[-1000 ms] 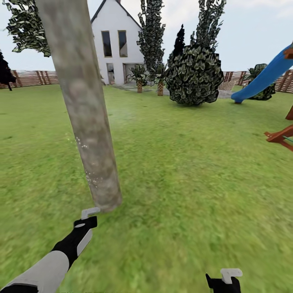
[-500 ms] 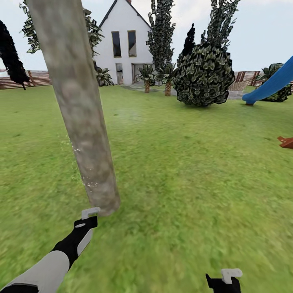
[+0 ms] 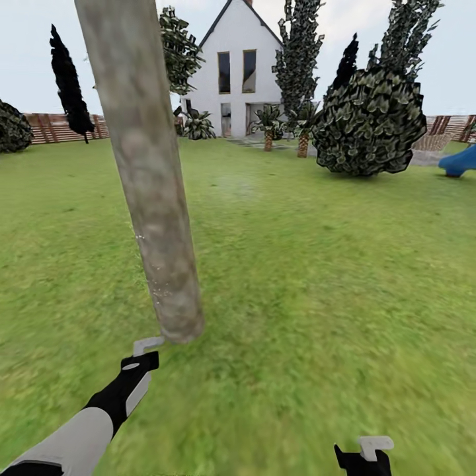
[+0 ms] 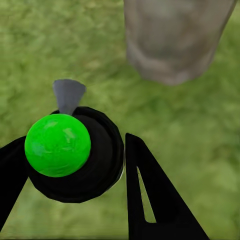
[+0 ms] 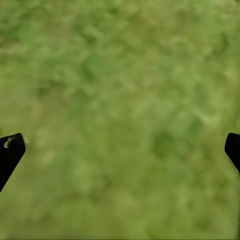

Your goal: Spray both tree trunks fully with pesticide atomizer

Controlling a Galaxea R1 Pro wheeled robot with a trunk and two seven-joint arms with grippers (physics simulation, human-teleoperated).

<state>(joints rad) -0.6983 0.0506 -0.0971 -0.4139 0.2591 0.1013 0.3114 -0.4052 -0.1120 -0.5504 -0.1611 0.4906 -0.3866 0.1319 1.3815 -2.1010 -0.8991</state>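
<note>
One tree's trunk, a thick column of mottled grey-brown bark, rises from the grass just ahead of my left arm, and a few white specks of pesticide dot its left edge. My left gripper sits close to the trunk's base and is shut on the pesticide atomizer, a black body with a bright green round cap and a grey nozzle. The nozzle faces the trunk base. My right gripper hangs low at the right over bare grass, open and holding nothing.
Green lawn spreads all around. A white house stands far back with tall dark-green trees beside it. A big round bush is at the back right, a blue slide end at the right edge, and a brown fence at the left.
The whole view has swung left, so the house, bush and slide sit further right in the picture. Both arms hold the same pose, with the atomizer still in my left gripper.
</note>
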